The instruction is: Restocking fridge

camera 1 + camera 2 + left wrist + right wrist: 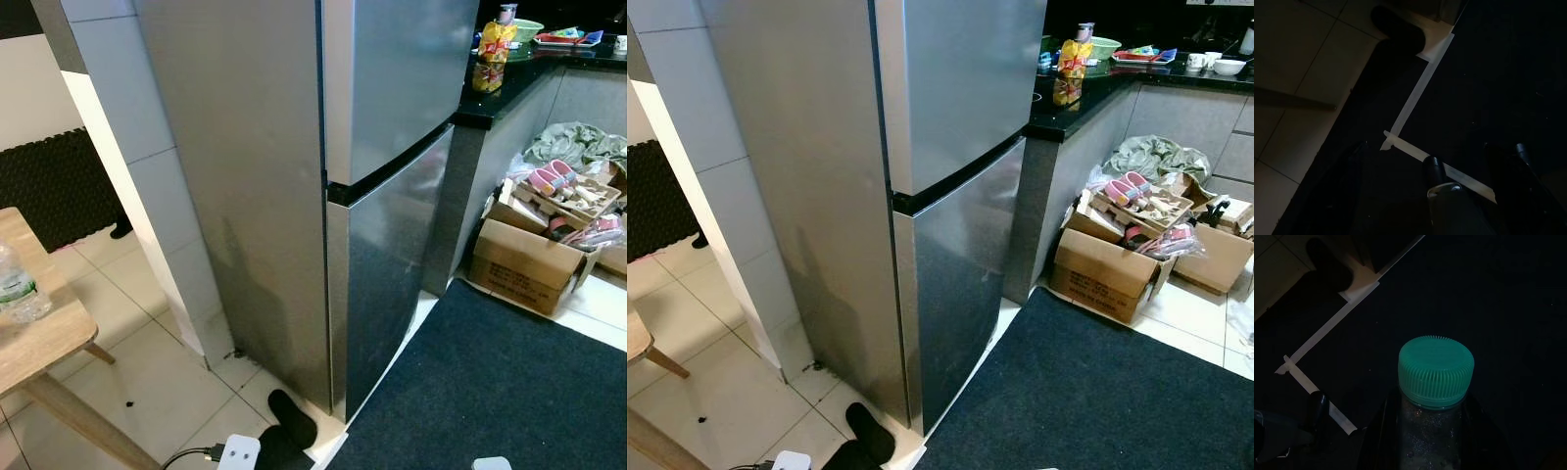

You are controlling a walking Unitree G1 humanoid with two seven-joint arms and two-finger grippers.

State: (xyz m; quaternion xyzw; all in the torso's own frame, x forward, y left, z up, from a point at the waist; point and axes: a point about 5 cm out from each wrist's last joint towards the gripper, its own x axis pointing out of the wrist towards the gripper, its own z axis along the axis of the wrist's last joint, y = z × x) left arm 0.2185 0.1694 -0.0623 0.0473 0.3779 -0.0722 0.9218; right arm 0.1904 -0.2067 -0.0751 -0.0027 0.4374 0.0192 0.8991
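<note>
A tall silver fridge [392, 245] stands straight ahead with its upper and lower doors closed. In the right wrist view my right gripper [1432, 428] hangs low over the dark mat, shut on a clear water bottle with a green cap [1436, 369]. Another clear water bottle [18, 284] stands on the wooden table [49, 343] at the left. In the dark left wrist view my left gripper [1440, 149] hangs over the floor, its fingers [1354, 181] spread apart and holding nothing.
A dark mat [500, 392] covers the floor before the fridge. Cardboard boxes [529, 259] of clutter sit at the right below a black counter [509, 93]. A white tiled pillar [127, 147] flanks the fridge's left. A black object [292, 416] lies at the fridge's base.
</note>
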